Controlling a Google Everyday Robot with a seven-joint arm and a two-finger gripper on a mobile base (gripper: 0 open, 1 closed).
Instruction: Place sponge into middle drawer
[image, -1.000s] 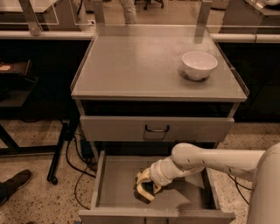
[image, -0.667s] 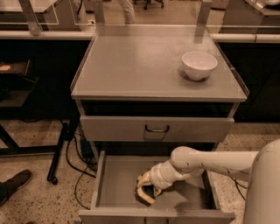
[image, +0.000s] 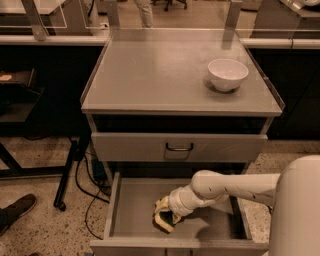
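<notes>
The middle drawer (image: 134, 207) is pulled open at the bottom of the grey cabinet, showing its flat grey floor and low side walls. My gripper (image: 165, 216) reaches in from the right, low over the floor at the drawer's middle front. It is shut on the sponge (image: 161, 222), pale yellow with a dark green layer, which is tilted and at or just above the floor. My white arm (image: 235, 185) crosses the right half of the drawer and hides the floor there.
A closed drawer front with a small dark bar handle (image: 179, 147) sits above the open drawer. A white bowl (image: 227, 74) stands on the cabinet top (image: 150, 75) at the right. Cables (image: 92, 185), a table leg and a shoe (image: 15, 210) are on the floor at left.
The gripper with the sponge has shifted slightly toward the drawer's front and a little lower. The bowl and both drawers are unchanged.
</notes>
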